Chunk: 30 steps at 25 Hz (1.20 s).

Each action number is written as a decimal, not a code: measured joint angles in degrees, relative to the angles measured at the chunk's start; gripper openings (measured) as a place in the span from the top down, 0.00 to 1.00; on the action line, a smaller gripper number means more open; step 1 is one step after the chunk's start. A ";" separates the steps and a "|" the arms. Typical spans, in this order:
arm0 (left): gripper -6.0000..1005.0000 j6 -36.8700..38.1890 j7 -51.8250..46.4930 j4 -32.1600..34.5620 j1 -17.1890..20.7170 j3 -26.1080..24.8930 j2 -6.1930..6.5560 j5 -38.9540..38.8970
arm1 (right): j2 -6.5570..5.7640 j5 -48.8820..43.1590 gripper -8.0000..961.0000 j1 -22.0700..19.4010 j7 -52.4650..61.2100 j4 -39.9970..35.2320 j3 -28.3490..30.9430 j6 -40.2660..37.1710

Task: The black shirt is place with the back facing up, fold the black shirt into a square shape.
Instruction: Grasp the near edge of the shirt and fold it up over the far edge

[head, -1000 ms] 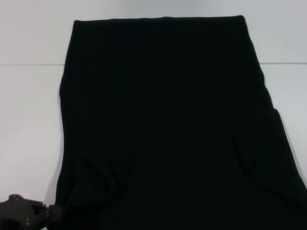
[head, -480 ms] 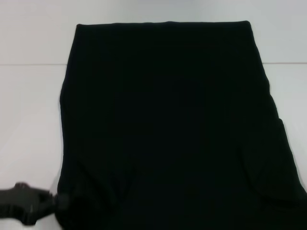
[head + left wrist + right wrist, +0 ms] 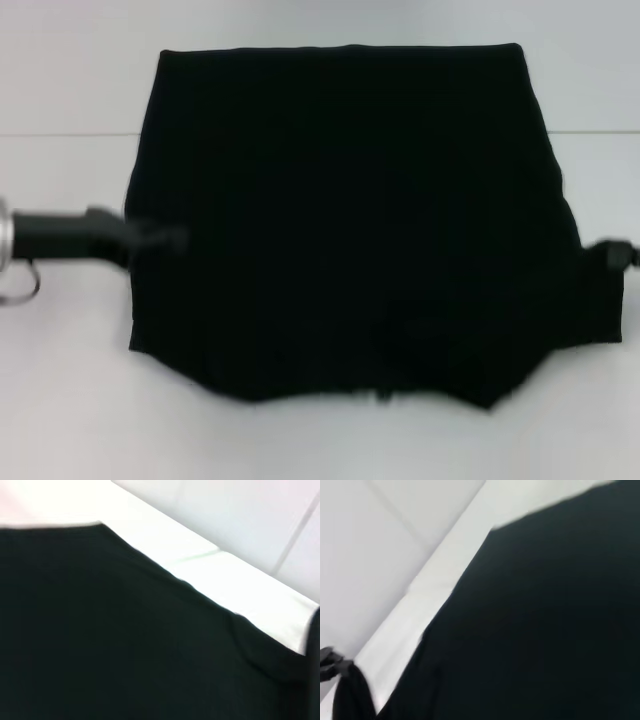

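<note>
1. Black cloth fills most of the head view: the black shirt [image 3: 345, 215] lies on the white bench [image 3: 60, 380], its far hem straight toward 12 o'clock and its near edge uneven toward 6 o'clock.
2. Compared with half a second ago, the shirt's near edge no longer runs off the bottom of the head view; it now sits well up the bench, leaving a bare white strip at 6 o'clock, so the near part has been lifted and carried toward the far hem.
3. The left end effector [image 3: 150, 238], earlier low at about 8 o'clock beside the shirt's near corner, is now at 9 o'clock, meeting the shirt's left edge. It appears clamped on the cloth there, though motion blur hides the fingers.
4. The right end effector [image 3: 612, 252], out of view before, now shows at 3 o'clock against the shirt's right edge; whether it is apart or together I cannot tell.
5. Both wrist views show black cloth over the white bench [image 3: 210, 565] and nothing sharper.
6. No brand, label or writing can be read; a tiny pale speck on the near edge is too small to make out.
</note>
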 joint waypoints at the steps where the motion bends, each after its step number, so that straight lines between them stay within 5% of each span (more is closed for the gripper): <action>1: 0.97 -3.59 -1.02 -1.07 -1.53 0.08 0.26 -0.01 | 0.01 0.01 0.95 1.17 0.79 0.17 0.14 2.64; 9: 0.97 -26.52 -3.69 -8.84 -9.56 0.55 1.93 -0.02 | 1.20 1.34 0.94 9.05 3.21 5.21 -0.41 19.89; 20: 0.97 -48.06 -3.23 -14.19 -13.96 3.89 1.57 -0.28 | 4.81 1.38 0.92 18.90 2.33 8.98 -6.00 42.40; 30: 0.97 -53.84 -3.14 -15.75 -14.94 4.43 1.58 -0.86 | 3.71 1.44 0.91 21.57 2.10 10.98 -7.70 47.94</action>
